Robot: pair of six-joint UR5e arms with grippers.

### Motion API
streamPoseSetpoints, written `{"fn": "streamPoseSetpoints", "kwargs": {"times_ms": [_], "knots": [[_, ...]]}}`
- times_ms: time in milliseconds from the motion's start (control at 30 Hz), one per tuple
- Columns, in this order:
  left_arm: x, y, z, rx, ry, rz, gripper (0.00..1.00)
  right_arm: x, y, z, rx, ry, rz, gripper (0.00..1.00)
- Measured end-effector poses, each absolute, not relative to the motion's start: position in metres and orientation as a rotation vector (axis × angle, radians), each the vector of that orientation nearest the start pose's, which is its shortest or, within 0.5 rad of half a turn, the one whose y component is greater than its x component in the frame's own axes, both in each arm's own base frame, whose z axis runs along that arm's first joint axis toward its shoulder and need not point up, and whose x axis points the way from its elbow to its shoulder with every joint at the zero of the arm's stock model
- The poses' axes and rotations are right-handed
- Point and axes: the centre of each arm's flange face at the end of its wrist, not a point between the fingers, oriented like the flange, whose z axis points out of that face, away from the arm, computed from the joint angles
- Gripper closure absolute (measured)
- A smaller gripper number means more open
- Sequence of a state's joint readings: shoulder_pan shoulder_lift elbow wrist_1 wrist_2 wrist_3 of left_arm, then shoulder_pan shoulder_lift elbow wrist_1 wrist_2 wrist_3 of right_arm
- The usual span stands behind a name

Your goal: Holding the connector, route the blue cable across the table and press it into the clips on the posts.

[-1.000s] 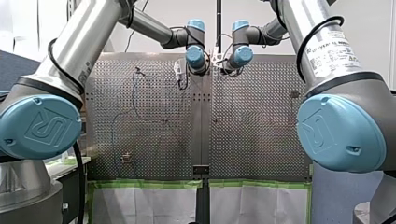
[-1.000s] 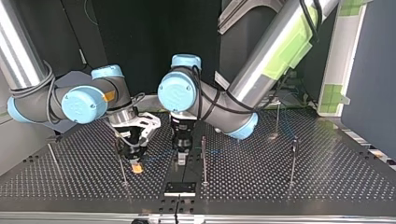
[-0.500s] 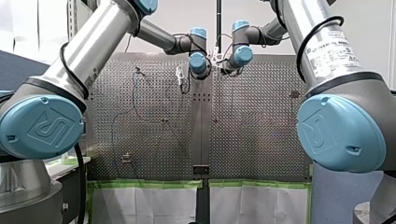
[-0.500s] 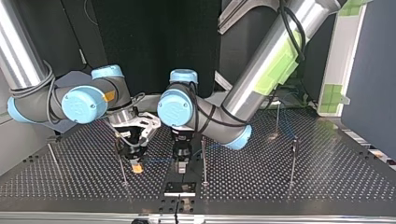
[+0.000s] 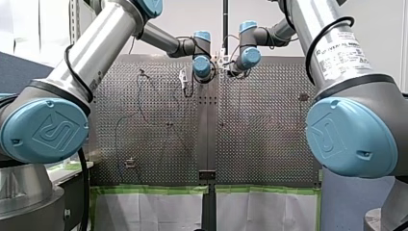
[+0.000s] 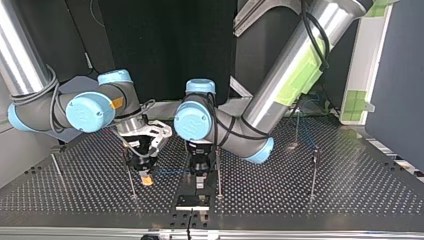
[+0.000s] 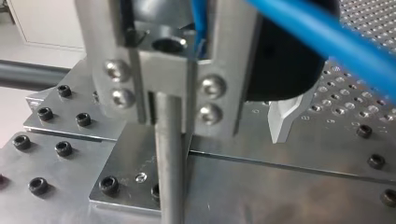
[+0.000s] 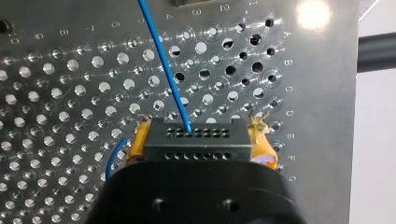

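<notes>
Two arms reach to the far edge of the table (image 5: 260, 125) in the front view: my left arm (image 5: 96, 53) and my right arm (image 5: 332, 48), wrists close together above the middle seam. The blue cable (image 5: 115, 139) shows as a thin line wandering over the table's left half in this view.

Top view: my right gripper (image 6: 145, 175) points down left of centre, with its yellow pads (image 6: 146, 180) low over the table and a thin post (image 6: 131, 182) just beside it. My left gripper (image 6: 200, 181), black, hangs tip down just beside the middle post (image 6: 218, 170). A short run of blue cable spans the space between the two grippers.

Left wrist view: the middle post's shaft rises right in front of my left gripper and leaves its pale tip showing to the right. The blue cable drops into the post's clip from above, and a second stretch crosses close to the camera. I cannot tell whether the gripper clamps the cable.

Right wrist view: the yellow pads are pressed against both ends of the black connector (image 8: 194, 140), pinching it. The blue cable leaves the connector's face and runs straight ahead over the table's holes.
</notes>
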State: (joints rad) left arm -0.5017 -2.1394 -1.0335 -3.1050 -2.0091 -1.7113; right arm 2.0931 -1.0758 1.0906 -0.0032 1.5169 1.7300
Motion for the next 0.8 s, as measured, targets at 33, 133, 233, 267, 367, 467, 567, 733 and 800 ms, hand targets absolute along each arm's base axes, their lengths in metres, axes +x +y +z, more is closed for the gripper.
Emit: {"fn": "streamPoseSetpoints", "kwargs": {"times_ms": [33,133,233,267,367,467,567,733,800], "knots": [[0.580,-0.422,0.409,-0.061,1.567,-0.161,0.00,0.466,-0.531,0.430,1.594,-1.038,1.719,1.00],[0.579,-0.424,0.409,-0.053,1.568,-0.154,0.17,0.466,-0.531,0.430,1.594,-1.038,1.719,1.00],[0.576,-0.426,0.410,-0.047,1.569,-0.150,0.38,0.466,-0.531,0.430,1.594,-1.038,1.719,1.00],[0.575,-0.426,0.410,-0.046,1.570,-0.149,0.50,0.466,-0.531,0.430,1.594,-1.038,1.719,1.00],[0.572,-0.429,0.410,-0.046,1.571,-0.145,0.64,0.465,-0.531,0.430,1.594,-1.038,1.719,1.00],[0.570,-0.432,0.410,-0.045,1.572,-0.145,0.81,0.465,-0.531,0.430,1.595,-1.039,1.718,1.00],[0.567,-0.433,0.409,-0.050,1.577,-0.137,0.93,0.465,-0.531,0.430,1.595,-1.039,1.718,1.00],[0.562,-0.434,0.409,-0.083,1.581,-0.107,1.00,0.466,-0.531,0.429,1.597,-1.039,1.718,1.00],[0.561,-0.433,0.408,-0.095,1.584,-0.096,1.00,0.466,-0.530,0.429,1.598,-1.038,1.718,1.00]]}}
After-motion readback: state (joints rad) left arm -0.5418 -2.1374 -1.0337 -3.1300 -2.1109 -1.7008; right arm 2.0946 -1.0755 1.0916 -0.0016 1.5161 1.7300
